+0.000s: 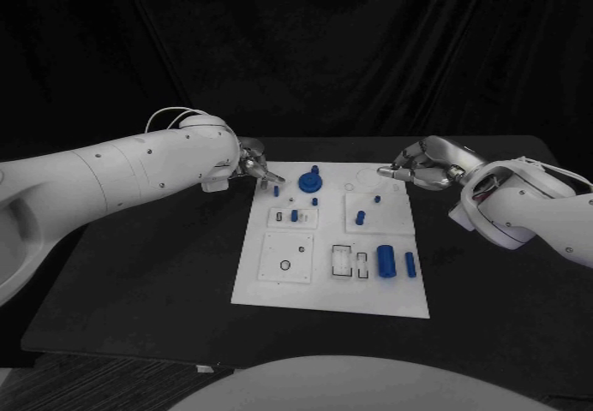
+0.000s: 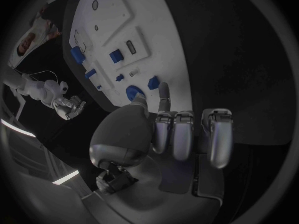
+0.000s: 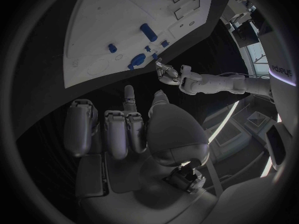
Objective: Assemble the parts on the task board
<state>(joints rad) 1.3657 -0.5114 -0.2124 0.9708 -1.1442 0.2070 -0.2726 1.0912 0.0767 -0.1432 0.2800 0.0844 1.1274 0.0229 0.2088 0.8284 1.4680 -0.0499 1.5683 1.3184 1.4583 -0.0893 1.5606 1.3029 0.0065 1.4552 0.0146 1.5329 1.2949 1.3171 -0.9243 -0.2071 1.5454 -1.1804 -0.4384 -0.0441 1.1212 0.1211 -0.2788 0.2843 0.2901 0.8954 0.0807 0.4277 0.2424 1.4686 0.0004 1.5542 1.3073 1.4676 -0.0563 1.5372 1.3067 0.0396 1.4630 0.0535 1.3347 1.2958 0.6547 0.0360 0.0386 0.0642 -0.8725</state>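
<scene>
Head view: white task board point(image 1: 332, 287) laid lengthwise in the middle of the black table point(image 1: 148, 274), presumably squared to the robot so both arms reach it equally. Left hand point(image 1: 254, 166) poised at the board's upper left corner, fingers stretched toward the round blue part point(image 1: 310, 182) near the top edge, nothing visibly between them; right hand point(image 1: 418, 167) hovering just off the upper right corner, fingers curled loosely, apparently holding nothing (hard to be certain at this size). Two blue cylinders point(image 1: 386, 260) lying together lower right of the board, beside outlined rectangular slots point(image 1: 340, 259), probably the sockets awaiting pieces; smaller blue parts point(image 1: 360, 217) dotted about mid-board, too small to tell seated from loose. Left wrist view: left hand point(image 2: 181, 134) rising from the bottom, fingers extended side by side and bare, released, tips reaching over the board's edge close to the round blue part point(image 2: 132, 92); contact not discernible. Board point(image 2: 156, 30) bent by the lens, far end cut off at the rim. Right wrist view: right hand point(image 3: 118, 129) likewise empty and relaxed, fingers apart, short of the board point(image 3: 99, 30); round blue part point(image 3: 136, 63) near the closest edge, other hand point(image 3: 167, 72) beyond it. Board's far corner cut off at the top.
</scene>
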